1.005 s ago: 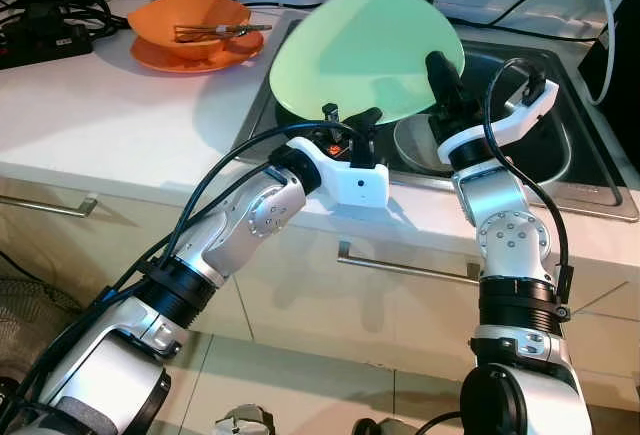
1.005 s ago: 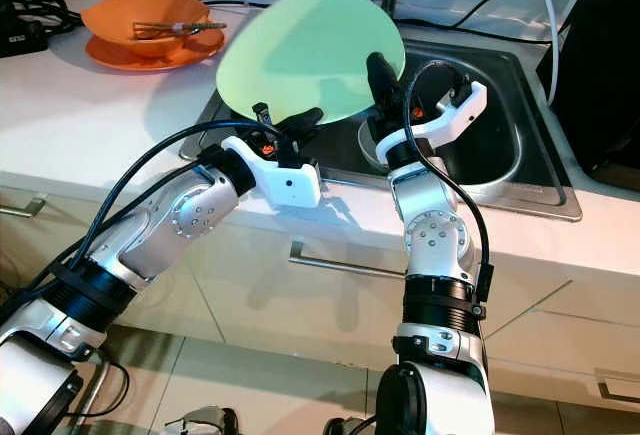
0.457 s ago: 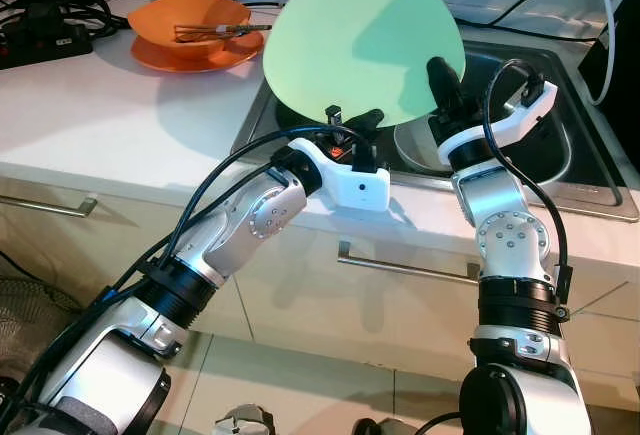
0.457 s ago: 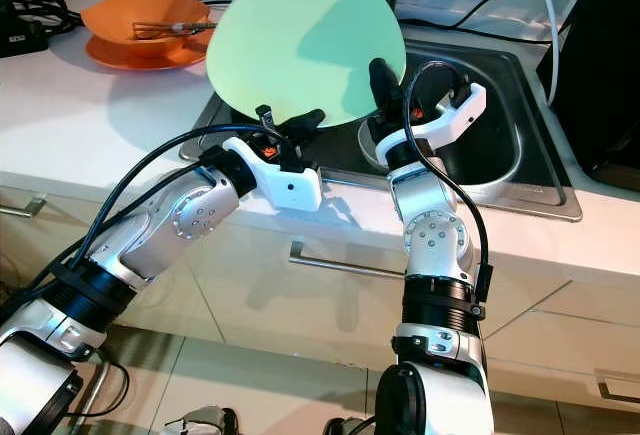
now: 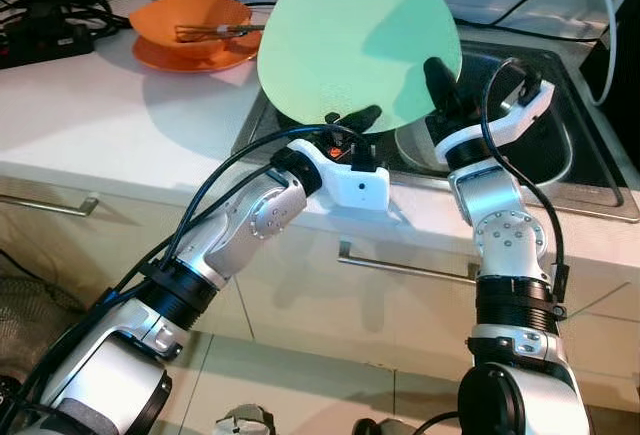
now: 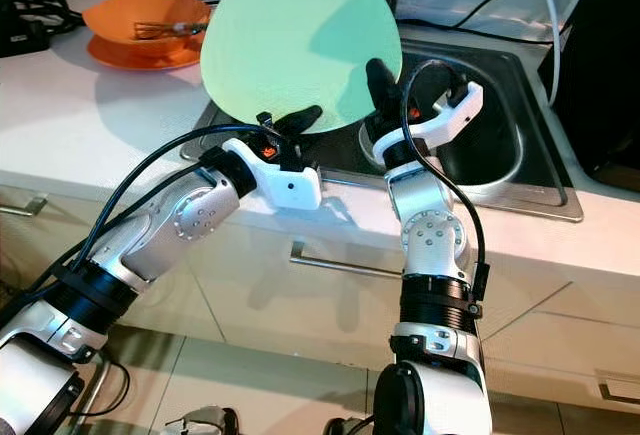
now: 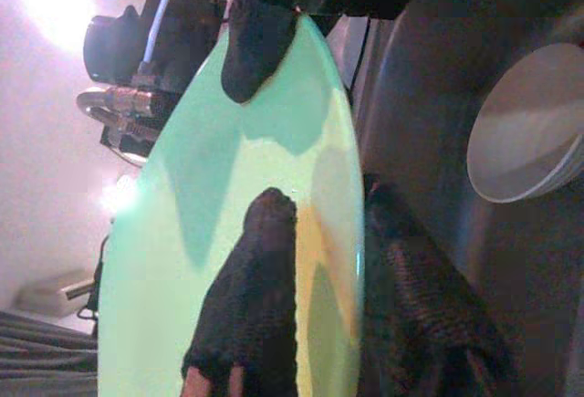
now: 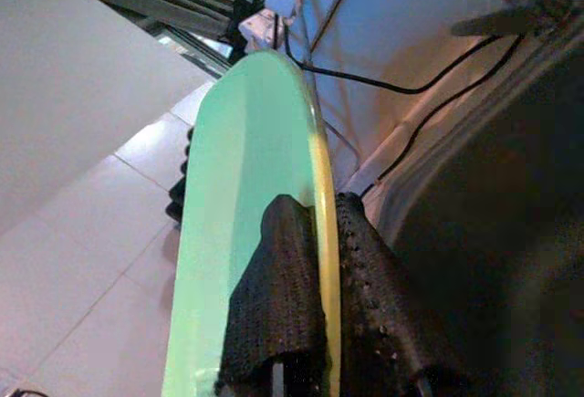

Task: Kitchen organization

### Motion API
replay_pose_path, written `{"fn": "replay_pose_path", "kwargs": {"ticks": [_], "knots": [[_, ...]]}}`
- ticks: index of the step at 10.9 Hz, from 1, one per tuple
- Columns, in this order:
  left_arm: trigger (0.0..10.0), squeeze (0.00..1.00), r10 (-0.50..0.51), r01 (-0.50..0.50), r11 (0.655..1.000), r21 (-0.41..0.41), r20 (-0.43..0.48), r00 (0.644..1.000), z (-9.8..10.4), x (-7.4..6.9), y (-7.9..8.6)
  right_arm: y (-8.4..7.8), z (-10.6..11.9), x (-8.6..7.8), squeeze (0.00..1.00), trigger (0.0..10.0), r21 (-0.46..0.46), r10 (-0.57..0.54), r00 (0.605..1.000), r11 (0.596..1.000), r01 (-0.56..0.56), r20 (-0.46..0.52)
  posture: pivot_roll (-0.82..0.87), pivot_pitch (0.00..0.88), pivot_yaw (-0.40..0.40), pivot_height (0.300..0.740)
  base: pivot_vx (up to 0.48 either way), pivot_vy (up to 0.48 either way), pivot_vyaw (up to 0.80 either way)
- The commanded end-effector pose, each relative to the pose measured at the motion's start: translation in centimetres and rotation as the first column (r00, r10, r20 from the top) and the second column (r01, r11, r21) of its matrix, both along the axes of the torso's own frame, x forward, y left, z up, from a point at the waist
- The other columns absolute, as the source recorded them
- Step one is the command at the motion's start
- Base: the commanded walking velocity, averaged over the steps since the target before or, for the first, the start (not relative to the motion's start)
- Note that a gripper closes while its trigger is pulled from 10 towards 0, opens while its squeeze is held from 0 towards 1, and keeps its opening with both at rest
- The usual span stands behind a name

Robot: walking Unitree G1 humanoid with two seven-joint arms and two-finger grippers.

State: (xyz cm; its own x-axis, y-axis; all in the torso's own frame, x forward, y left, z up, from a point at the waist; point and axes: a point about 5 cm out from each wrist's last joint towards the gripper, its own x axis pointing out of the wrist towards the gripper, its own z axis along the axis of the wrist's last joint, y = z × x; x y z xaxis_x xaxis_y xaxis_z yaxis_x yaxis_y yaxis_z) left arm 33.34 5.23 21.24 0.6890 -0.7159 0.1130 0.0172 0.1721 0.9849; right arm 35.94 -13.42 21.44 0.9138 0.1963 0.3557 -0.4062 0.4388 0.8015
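Note:
A large light green plate (image 5: 355, 40) is held tilted up on edge above the near left corner of the steel sink (image 5: 560, 170). My left gripper (image 5: 350, 123) is shut on the plate's lower rim, one finger (image 7: 251, 306) on its face and the other behind. My right gripper (image 5: 437, 85) is shut on the plate's right rim; its fingers (image 8: 278, 306) pinch the edge. A white bowl (image 7: 534, 132) lies in the sink below the plate.
An orange bowl (image 5: 190, 20) with a utensil across it sits on an orange plate at the back left of the white counter (image 5: 110, 115). Black cables and a power strip run along the back wall. Drawer handles (image 5: 400, 265) line the cabinet front below.
Both grippers have tipped the green plate more upright, its top edge now higher and further left. The arms have hardly shifted.

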Motion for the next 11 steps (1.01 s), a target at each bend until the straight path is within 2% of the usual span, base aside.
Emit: {"fn": "replay_pose_path", "kwargs": {"ticks": [1, 3, 4, 5, 6, 7, 8, 9, 11], "knots": [[10.0, 1.00, -0.003, 0.007, 0.998, -0.067, 0.049, 0.999, 1.7, 0.0, 0.1, -0.8, 0.0, 0.4, 0.00, 0.0, 0.018, -0.057, 0.998, 0.998, 0.058, -0.025, 0.10, 0.075, -0.029, 0.740, 0.000, 0.000, 0.00], [10.0, 1.00, 0.005, -0.001, 0.997, -0.077, 0.052, 0.999, 1.8, 0.0, 0.2, -2.2, 0.0, 1.1, 0.00, 0.0, 0.071, -0.133, 0.989, 0.988, 0.138, -0.063, 0.10, 0.077, -0.028, 0.740, 0.000, 0.000, 0.00], [10.0, 0.37, 0.006, -0.002, 0.997, -0.080, 0.052, 0.999, 1.7, 0.0, 0.2, -3.5, 0.0, 1.7, 0.00, 0.0, 0.098, -0.201, 0.974, 0.973, 0.211, -0.100, 0.09, 0.077, -0.029, 0.740, 0.000, 0.000, 0.00], [10.0, 0.00, 0.005, -0.001, 0.997, -0.081, 0.046, 0.999, 1.5, -0.1, 0.2, -4.2, 0.1, 2.0, 0.00, 0.0, 0.110, -0.235, 0.966, 0.963, 0.247, -0.111, 0.09, 0.077, -0.028, 0.740, 0.000, 0.000, 0.00], [10.0, 0.00, 0.006, -0.003, 0.996, -0.087, 0.032, 0.999, 1.3, -0.1, 0.2, -5.1, 0.2, 2.3, 0.00, 0.0, 0.123, -0.269, 0.955, 0.951, 0.284, -0.123, 0.09, 0.076, -0.028, 0.740, 0.000, 0.000, 0.00], [10.0, 0.00, 0.016, -0.024, 0.980, -0.196, -0.045, 0.999, 0.9, 0.0, 0.6, -6.1, 0.5, 2.7, 0.00, 1.8, 0.047, -0.334, 0.936, 0.939, 0.341, -0.113, 0.10, 0.071, -0.030, 0.740, 0.000, 0.000, 0.00], [10.0, 0.00, 0.025, -0.075, 0.938, -0.338, -0.149, 0.988, 0.7, 0.2, 1.0, -6.4, 0.4, 3.0, 0.00, 10.0, -0.027, -0.369, 0.923, 0.929, 0.368, -0.109, 0.09, 0.068, -0.028, 0.740, 0.000, 0.000, 0.00], [10.0, 0.00, -0.005, -0.172, 0.827, -0.535, -0.314, 0.949, 0.3, 0.5, 1.5, -6.5, 0.1, 3.3, 0.00, 10.0, -0.072, -0.383, 0.916, 0.924, 0.376, -0.119, 0.09, 0.064, -0.029, 0.740, 0.000, 0.000, 0.00], [10.0, 0.00, -0.096, -0.338, 0.661, -0.670, -0.523, 0.847, -1.1, 0.5, 1.9, -6.3, -0.3, 3.9, 0.00, 10.0, -0.191, -0.387, 0.917, 0.912, 0.364, -0.101, 0.09, 0.045, -0.034, 0.740, 0.000, 0.000, 0.00]]}}
